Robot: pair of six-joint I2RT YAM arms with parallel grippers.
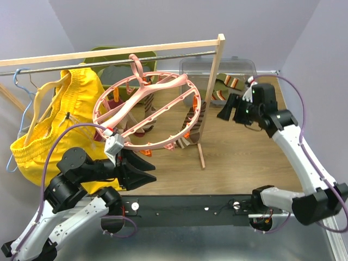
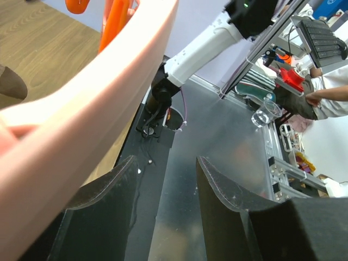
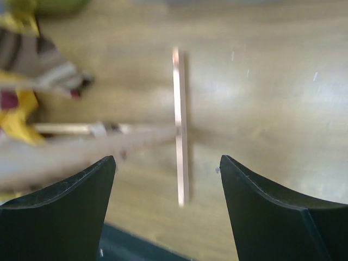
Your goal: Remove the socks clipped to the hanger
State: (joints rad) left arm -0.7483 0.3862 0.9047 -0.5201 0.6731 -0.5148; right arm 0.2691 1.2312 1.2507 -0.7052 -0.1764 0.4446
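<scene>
The pink round hanger (image 1: pixel 145 111) hangs tilted by its hook from the metal rail. Striped brown socks (image 1: pixel 190 124) dangle from its orange clips under the ring. Another sock with orange stripes (image 1: pixel 230 83) lies in the clear bin. My left gripper (image 1: pixel 142 173) is open and empty, just below the ring's near rim. In the left wrist view the pink rim (image 2: pixel 81 109) and an orange clip (image 2: pixel 113 24) fill the upper left, above my open left gripper (image 2: pixel 166 185). My right gripper (image 1: pixel 229 110) is open and empty, right of the wooden post. The right wrist view shows it (image 3: pixel 166 168) above the floor, with a blurred striped sock (image 3: pixel 38 54) at upper left.
A wooden rack with a post (image 1: pixel 212 92) and a floor foot (image 3: pixel 180 136) stands mid-table. Big yellow shorts (image 1: pixel 54 119) and a light-blue wire hanger (image 1: pixel 20 103) hang at the left. A clear bin (image 1: pixel 217 68) stands at the back right.
</scene>
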